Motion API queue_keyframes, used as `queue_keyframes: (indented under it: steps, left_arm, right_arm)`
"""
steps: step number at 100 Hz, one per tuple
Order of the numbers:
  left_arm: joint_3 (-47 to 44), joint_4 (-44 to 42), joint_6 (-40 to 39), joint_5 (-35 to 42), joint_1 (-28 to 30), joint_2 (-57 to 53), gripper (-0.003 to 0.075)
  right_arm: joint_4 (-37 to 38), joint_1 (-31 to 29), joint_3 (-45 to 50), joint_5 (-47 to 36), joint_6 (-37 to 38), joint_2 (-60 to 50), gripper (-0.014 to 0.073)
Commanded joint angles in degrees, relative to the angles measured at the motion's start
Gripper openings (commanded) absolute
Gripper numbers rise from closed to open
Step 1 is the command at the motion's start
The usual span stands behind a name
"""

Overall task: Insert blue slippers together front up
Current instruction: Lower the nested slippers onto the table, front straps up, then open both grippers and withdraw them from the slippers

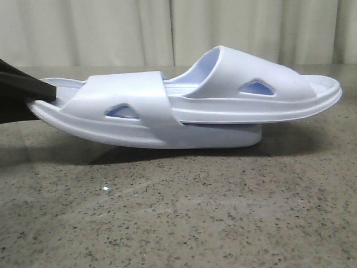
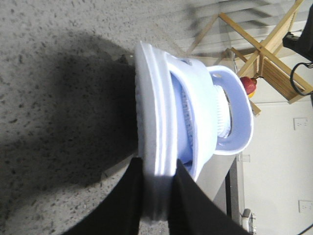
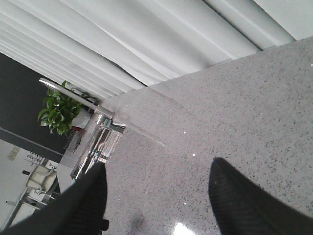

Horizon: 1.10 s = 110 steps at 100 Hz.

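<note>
The two blue slippers are nested on the speckled table. The lower slipper (image 1: 134, 111) has its strap at the left. The upper slipper (image 1: 251, 89) is pushed under that strap and sticks out to the right, strap side up. My left gripper (image 1: 39, 92) comes in black from the left edge and is shut on the lower slipper's end. In the left wrist view, the left gripper (image 2: 157, 164) pinches that slipper's sole (image 2: 156, 112) between both fingers. My right gripper (image 3: 159, 166) is open over bare table, holding nothing, and the slippers are out of its view.
Pale curtains (image 1: 167, 28) hang behind the table's far edge. In the left wrist view a wooden rack (image 2: 274, 54) stands beyond the table. A potted plant (image 3: 61, 110) and a metal frame (image 3: 95, 142) sit past the table edge in the right wrist view.
</note>
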<state>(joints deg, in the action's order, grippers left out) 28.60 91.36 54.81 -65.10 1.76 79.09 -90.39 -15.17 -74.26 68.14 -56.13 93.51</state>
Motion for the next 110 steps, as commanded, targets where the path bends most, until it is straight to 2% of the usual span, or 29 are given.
queue_keyframes:
  steps: [1,12,38,59,85,110]
  left_arm:
    - [1.54,2.02,-0.91,-2.17,-0.3,-0.98,0.002]
    - [1.54,1.27,-1.04,-1.75,-0.3,-0.98,0.0062]
    - [1.54,1.13,-1.15,-1.49,-0.3,-0.98,0.0329]
    - [1.54,1.13,-1.15,-0.55,-0.3,-0.98,0.0462]
    - [1.54,1.77,0.61,3.58,-0.3,-0.98,0.0489]
    - [2.57,6.73,4.29,3.48,-0.2,-0.98,0.0489]
  right_arm:
    - [-3.78,-0.3,-1.88,6.85,-0.36,-2.74,0.0392]
    - [-3.78,-0.3,-1.88,6.85,-0.36,-2.74,0.0392]
    - [-3.78,-0.3,-1.88,6.85,-0.36,-2.74,0.0393]
    - [-3.78,-0.3,-1.88,6.85,-0.36,-2.74,0.0392]
    - [-3.78,-0.3,-1.88,6.85,-0.36,-2.74,0.0393]
    - [-3.68,-0.3,-1.88,6.85,-0.36,-2.74,0.0393]
